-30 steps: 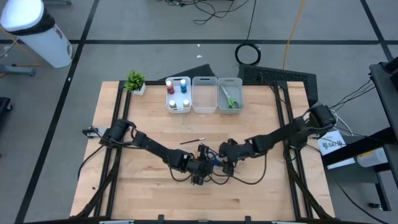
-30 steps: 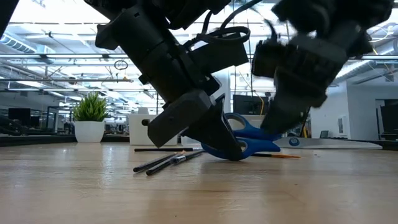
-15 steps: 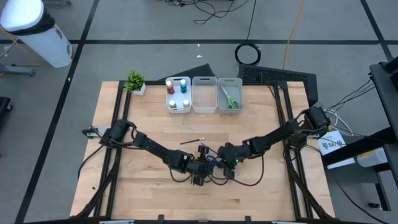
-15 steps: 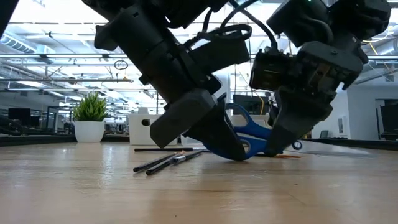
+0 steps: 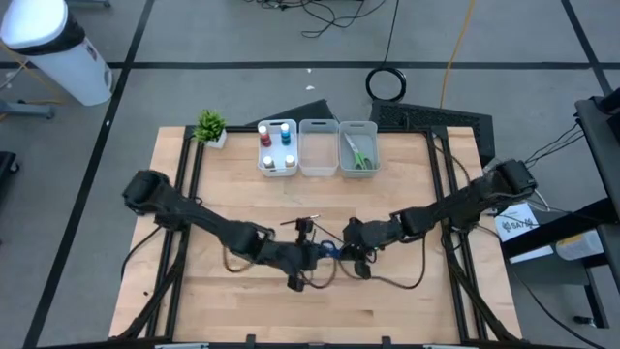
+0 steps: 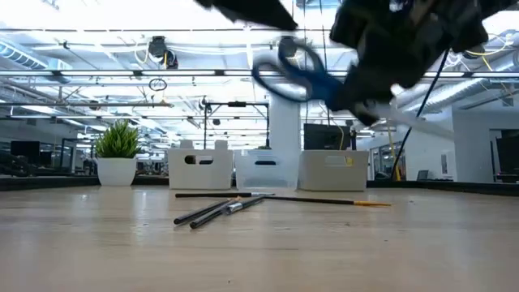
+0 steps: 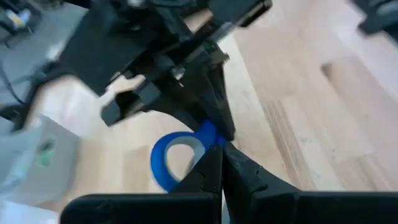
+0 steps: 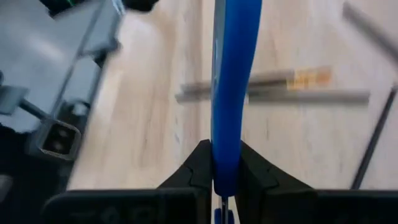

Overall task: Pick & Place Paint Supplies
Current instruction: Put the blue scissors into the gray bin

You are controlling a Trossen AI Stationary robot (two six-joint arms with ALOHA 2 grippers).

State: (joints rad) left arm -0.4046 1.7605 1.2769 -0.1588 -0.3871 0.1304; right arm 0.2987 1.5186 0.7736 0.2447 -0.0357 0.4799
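Pale wooden planking makes up the table (image 5: 242,184), a butcher-block top with visible grain, framed by dark metal rails along its left and right edges. Beyond it lies grey floor crossed with dark tape lines, loose cables and a white rounded bin; the low view looks into a bright hall of ceiling trusses and strip lights.

Along the far edge stand three whitish translucent rectangular bins (image 5: 319,145): the left one holds small paint bottles (image 5: 276,142) with red and blue caps, the right one green-handled scissors (image 5: 358,153). A small green potted plant (image 5: 210,126) sits near the far left corner.

Toward the middle of the table, thin dark brushes (image 6: 223,208) lie flat on the wood, one with an orange tip.

Blue-handled scissors (image 6: 296,70) hang in the air above the table's middle, with glossy plastic loops. The right gripper (image 8: 225,186) has its jaws pinched narrowly on the blue handle. The left gripper (image 7: 222,168) has its dark fingers pressed together, tips meeting at the blue loop (image 7: 180,158); whether it grips the loop cannot be told
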